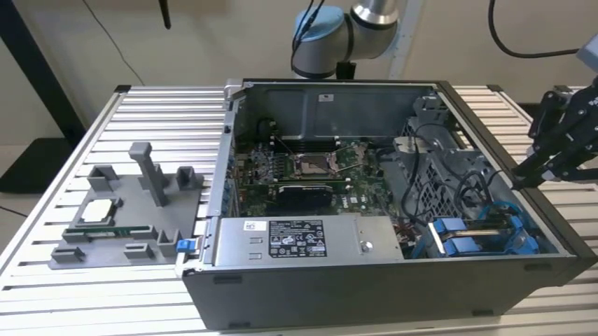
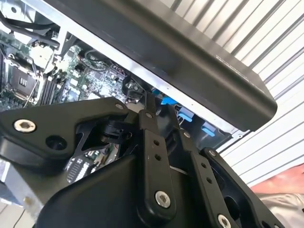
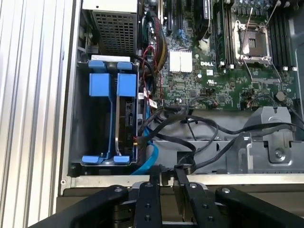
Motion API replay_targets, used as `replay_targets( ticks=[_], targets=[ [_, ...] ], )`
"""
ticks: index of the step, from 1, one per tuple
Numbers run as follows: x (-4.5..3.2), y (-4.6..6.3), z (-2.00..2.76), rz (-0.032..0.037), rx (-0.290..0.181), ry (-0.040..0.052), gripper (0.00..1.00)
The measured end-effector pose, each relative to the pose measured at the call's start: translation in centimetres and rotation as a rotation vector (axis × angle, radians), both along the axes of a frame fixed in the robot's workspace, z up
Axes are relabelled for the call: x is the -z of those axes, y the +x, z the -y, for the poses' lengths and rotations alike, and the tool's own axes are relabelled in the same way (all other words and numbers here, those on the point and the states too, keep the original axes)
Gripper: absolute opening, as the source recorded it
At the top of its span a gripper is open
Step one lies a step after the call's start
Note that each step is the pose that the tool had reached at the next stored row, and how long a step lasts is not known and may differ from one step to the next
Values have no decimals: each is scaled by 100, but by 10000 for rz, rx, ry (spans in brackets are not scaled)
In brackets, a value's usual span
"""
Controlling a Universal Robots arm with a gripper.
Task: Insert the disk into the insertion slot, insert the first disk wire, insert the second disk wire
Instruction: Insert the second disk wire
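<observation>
Currently the hand [image 3: 166, 176] hangs over the side wall of the open computer case [image 1: 374, 294], on the exterior view's right, close to the drive end. Its fingers are a little apart, but I can't tell whether it's clamped on anything. In the first wrist view it sits right where the loose wire ends gather at the case rim.

Disk [image 3: 127, 118]: it looks seated, edge-on in the slot [image 3: 97, 124], with the tabs of its blue frame [image 3: 109, 84] showing at both ends. On that evidence I'd call the disk step done.

Wires: a blue wire [image 3: 151, 154] curls out from beside the disk toward the rim. Black wires [image 3: 209, 130] loop across from the circuit board [image 3: 199, 71] side to the same spot. I can't see whether either is plugged into the disk.

Handling, my read:
- The disk is dense for its size and rigid, with smooth metal faces that would slip. Its connector edge and underside electronics are the fragile parts. Take it by the plastic frame's tabs or long edges, never by the label face or connector end.
- The wires are light, floppy and a bit springy, so they'll twist if held by the cord. Take them by the hard plug body, squared to the socket. The plugs are small and the pins bend easily, so go low on force.

The case sits on a slatted counter [image 1: 56, 294].
</observation>
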State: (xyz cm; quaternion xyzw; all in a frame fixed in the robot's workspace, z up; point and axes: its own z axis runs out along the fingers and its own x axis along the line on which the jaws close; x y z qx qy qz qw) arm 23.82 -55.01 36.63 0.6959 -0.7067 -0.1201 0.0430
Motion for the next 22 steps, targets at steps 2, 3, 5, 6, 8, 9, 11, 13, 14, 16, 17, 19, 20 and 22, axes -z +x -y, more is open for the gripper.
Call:
replay_targets(
  ticks=[2, 3, 5, 6, 8, 9, 11, 13, 14, 16, 17, 19, 20, 22],
  targets=[
    [14, 16, 12, -58, -2, 41, 100],
    [20, 23, 17, -79, -4, 68, 100],
    [29, 35, 23, -125, -8, 146, 100],
    [32, 36, 25, -152, -9, 201, 100],
    [37, 36, 25, -209, -11, 324, 100],
    [39, 37, 26, -242, -11, 380, 100],
    [46, 37, 27, -326, -12, 433, 100],
    [57, 37, 32, -409, -9, 458, 100],
    [64, 37, 36, -455, -8, 461, 100],
    [78, 36, 47, -528, -7, 474, 100],
    [85, 36, 55, -547, -7, 493, 100],
    [95, 43, 62, -552, -24, 585, 100],
    [94, 55, 62, -553, -36, 613, 100],
    [94, 91, 63, -555, -70, 671, 100]
  ],
)
